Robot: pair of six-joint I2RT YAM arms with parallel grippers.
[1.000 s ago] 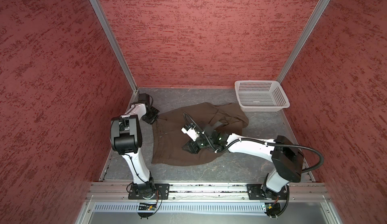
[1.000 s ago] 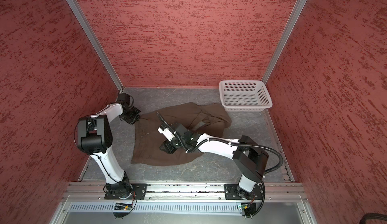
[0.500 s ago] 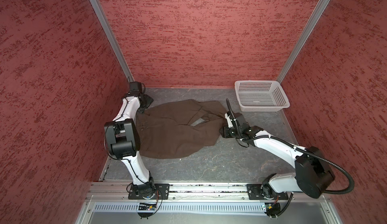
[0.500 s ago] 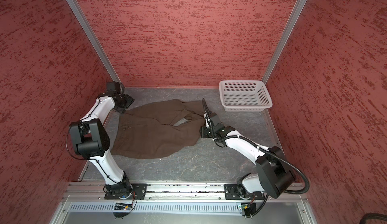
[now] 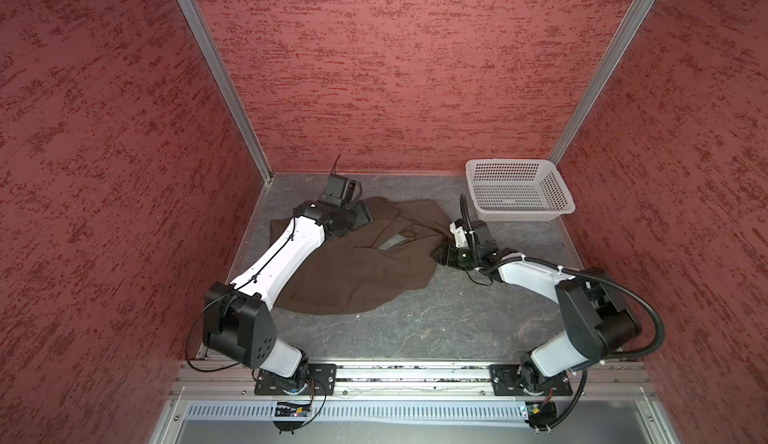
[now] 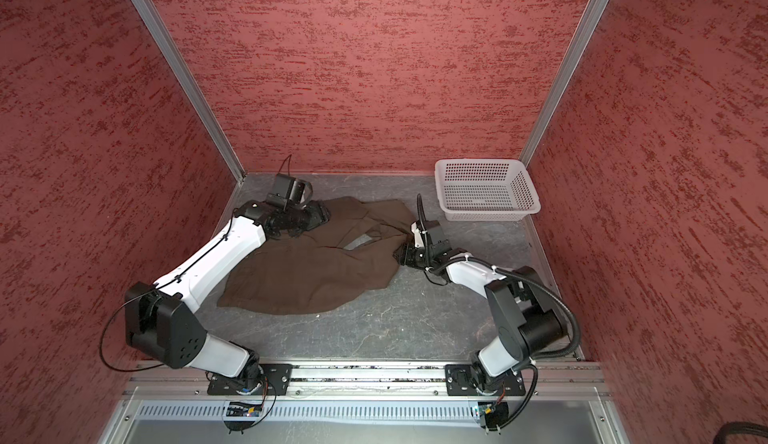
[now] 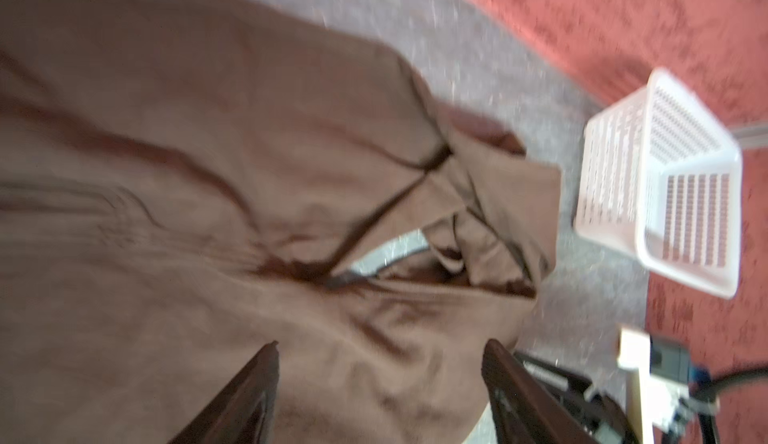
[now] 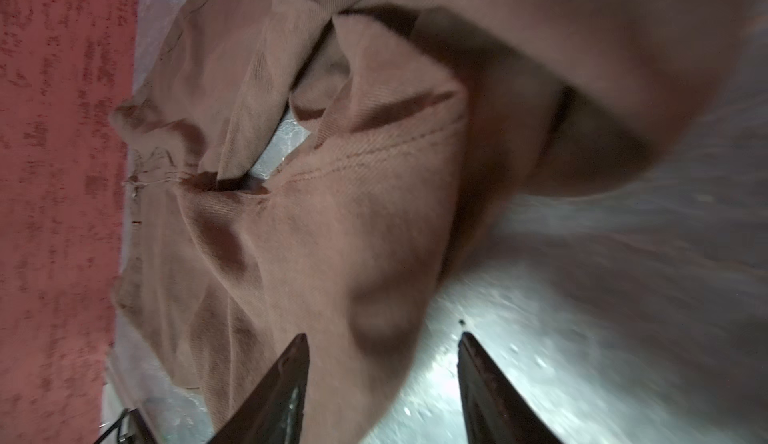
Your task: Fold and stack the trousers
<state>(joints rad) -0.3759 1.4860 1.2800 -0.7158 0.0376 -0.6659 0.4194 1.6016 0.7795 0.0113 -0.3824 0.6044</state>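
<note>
The dark brown trousers (image 5: pixel 365 267) (image 6: pixel 316 271) lie rumpled on the grey table, with a small gap of table showing at a fold near their far right. My left gripper (image 5: pixel 360 217) (image 6: pixel 319 217) hovers over their far edge. In the left wrist view this gripper (image 7: pixel 383 343) stands open, with cloth (image 7: pixel 208 172) below it and nothing pinched. My right gripper (image 5: pixel 439 255) (image 6: pixel 401 255) sits at the trousers' right edge. It (image 8: pixel 384 335) is open too, one finger over the cloth (image 8: pixel 353 213), the other over bare table.
A white perforated basket (image 5: pixel 523 212) (image 6: pixel 486 210) (image 7: pixel 615 163) stands at the back right corner, just beyond the right gripper. Red walls close in the left, back and right. A metal rail (image 5: pixel 415 373) with both arm bases runs along the front.
My left gripper has opened and swung right from the far left corner onto the trousers' far edge. My right gripper moved from mid-cloth to the right edge and opened wider.
</note>
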